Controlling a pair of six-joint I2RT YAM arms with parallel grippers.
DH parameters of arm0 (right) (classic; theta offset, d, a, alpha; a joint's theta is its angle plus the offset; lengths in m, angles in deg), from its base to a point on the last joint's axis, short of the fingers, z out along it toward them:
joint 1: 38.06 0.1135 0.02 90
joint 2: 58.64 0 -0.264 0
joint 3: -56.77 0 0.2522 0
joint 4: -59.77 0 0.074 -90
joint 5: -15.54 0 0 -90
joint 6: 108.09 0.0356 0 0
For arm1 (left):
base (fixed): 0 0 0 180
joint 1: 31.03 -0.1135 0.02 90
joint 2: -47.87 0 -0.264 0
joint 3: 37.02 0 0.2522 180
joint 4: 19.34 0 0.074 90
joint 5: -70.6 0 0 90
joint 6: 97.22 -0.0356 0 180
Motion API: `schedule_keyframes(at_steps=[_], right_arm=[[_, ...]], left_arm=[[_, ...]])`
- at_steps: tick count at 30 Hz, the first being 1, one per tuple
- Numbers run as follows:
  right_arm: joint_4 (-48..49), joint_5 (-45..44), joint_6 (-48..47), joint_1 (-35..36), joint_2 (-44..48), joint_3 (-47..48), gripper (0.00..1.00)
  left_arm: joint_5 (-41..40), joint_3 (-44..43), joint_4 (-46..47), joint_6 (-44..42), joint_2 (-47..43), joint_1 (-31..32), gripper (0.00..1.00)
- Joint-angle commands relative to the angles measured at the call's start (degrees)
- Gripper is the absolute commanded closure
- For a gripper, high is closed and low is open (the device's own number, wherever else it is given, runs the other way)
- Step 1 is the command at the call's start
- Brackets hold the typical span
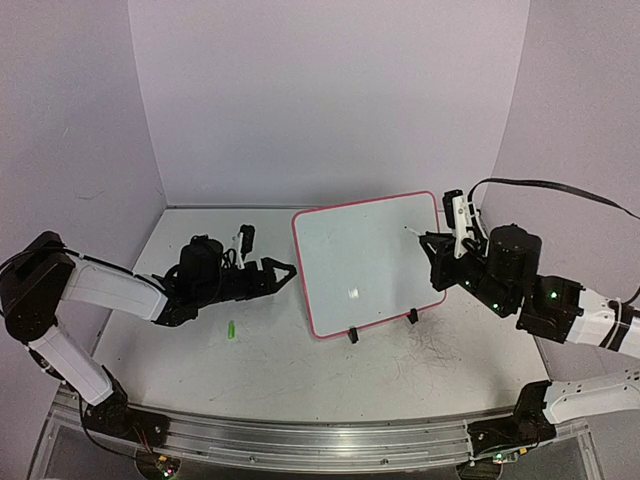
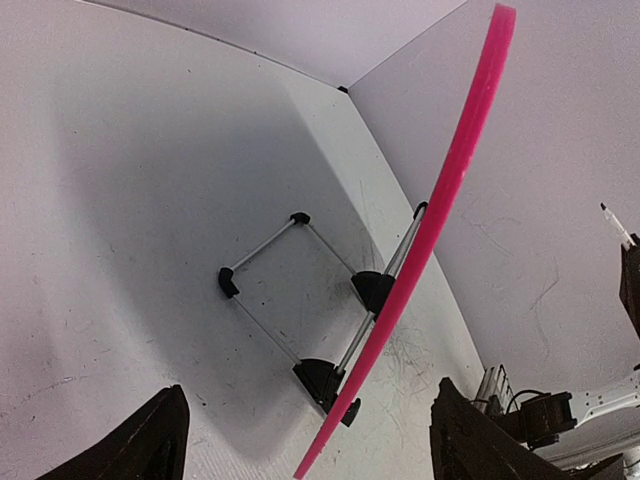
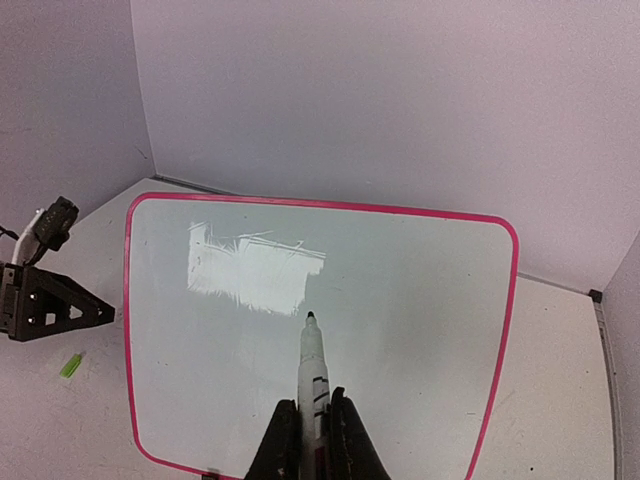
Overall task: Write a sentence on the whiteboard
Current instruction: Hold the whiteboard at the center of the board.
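Observation:
The whiteboard stands tilted on black clip feet at the table's middle. Its face is blank apart from a bright glare patch; no green sentence shows. My right gripper is shut on a white marker whose dark tip points at the board's middle; I cannot tell if it touches. In the top view this gripper is at the board's right edge. My left gripper is open and empty just beside the board's left edge. Its wrist view shows the pink rim edge-on between its open fingers.
A small green marker cap lies on the table left of the board, also in the right wrist view. The grey tabletop has scribble marks in front of the board. Purple walls enclose the back and sides.

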Motion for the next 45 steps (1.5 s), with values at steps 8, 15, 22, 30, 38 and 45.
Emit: schedule_keyframes(at_steps=[8, 15, 22, 30, 38, 45], right_arm=[[-0.34, 4.28, -0.59, 0.21, -5.70, 7.42, 1.00], [-0.46, 6.77, -1.43, 0.25, -13.03, 11.51, 1.00], [5.43, 16.28, -4.60, 0.31, -16.13, 11.50, 1.00], [8.46, 23.39, -5.95, 0.34, -21.79, 14.14, 1.00], [10.42, 24.08, -5.93, 0.31, -24.75, 14.97, 1.00], [12.14, 22.91, -5.75, 0.32, -23.54, 13.27, 1.00]], left_arm=[[6.20, -2.86, 11.45, -2.03, 3.22, -1.07, 0.13], [7.11, -3.50, 11.88, -1.58, 4.50, -1.21, 0.21], [8.23, -4.37, 11.99, -1.89, 5.69, -1.70, 0.34], [13.88, -9.54, 13.19, -2.61, 10.61, -2.00, 0.48], [15.80, -10.07, 13.84, -3.15, 11.23, -3.20, 0.59], [17.03, -10.97, 14.86, -3.22, 12.81, -3.48, 0.67]])
